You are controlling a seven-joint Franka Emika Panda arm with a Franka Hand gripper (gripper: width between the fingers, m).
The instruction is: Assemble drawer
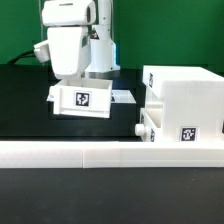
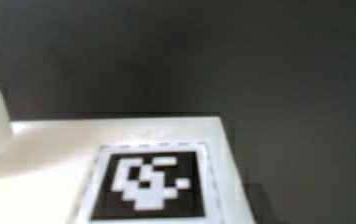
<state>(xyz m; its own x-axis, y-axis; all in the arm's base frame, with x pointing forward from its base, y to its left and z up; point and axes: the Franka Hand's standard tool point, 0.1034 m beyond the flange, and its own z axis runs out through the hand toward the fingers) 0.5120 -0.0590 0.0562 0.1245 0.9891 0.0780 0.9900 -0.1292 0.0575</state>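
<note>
tray [image 1: 82, 98] under the arm, lifted or tilted over the dark table, well apart from box shell [image 1: 185, 100] | gripper [image 1: 72, 84]: closed on the tray | handling: probably light, stiff, smooth plastic; take the thin wall, not the tag [image 2: 150, 183]

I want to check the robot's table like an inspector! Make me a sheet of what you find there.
Surface: dark table, bare on the exterior view's left.
Job's things: big white box shell on the exterior view's right, with a knobbed tray at its front; a second tray sits under the arm, its marker tag at the wrist view's lower middle.
Clutter: long low white rail across the front; a flat white board behind the second tray.
Grippers: gripper right above the second tray; fingers closed on the tray, holding it.
Cables: a black one behind the arm, at the exterior view's upper left.
Surroundings: green wall behind.
</note>
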